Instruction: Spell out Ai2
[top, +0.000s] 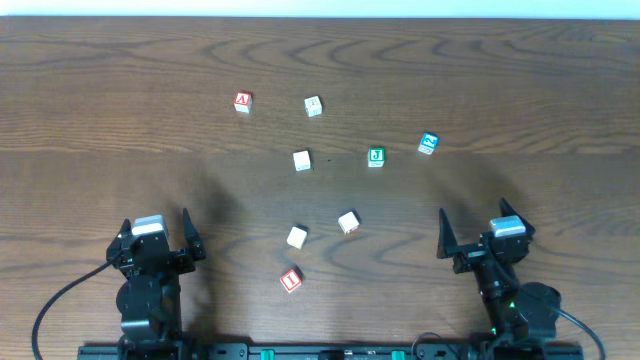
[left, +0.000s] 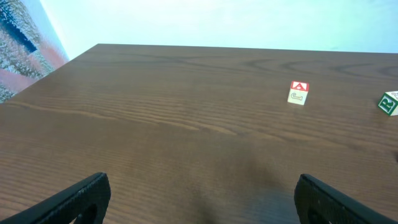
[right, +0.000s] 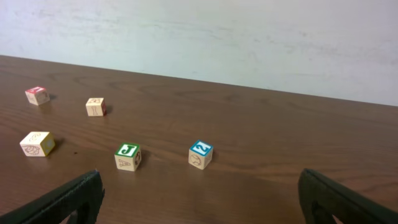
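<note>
Idly spread wide: left tool (top: 155, 222) at 7 o'clock, right tool (top: 475, 212) at 5; red A block (top: 242, 101) at 11, blue 2 block (top: 428, 143) at 2.

On my right wrist feed, the right end effector (right: 199, 186) has its fingers (right: 68, 199) spread wide at the bottom corners, with nothing between them. Ahead on the brown wooden surface (right: 280, 143), a blue block (right: 200, 154) and a green block (right: 128, 157) marked J sit near each other. Further left I see a pale block (right: 37, 143), a second pale block (right: 95, 106) and a red-topped block (right: 37, 94), all apart. A white wall (right: 249, 37) is behind.
</note>
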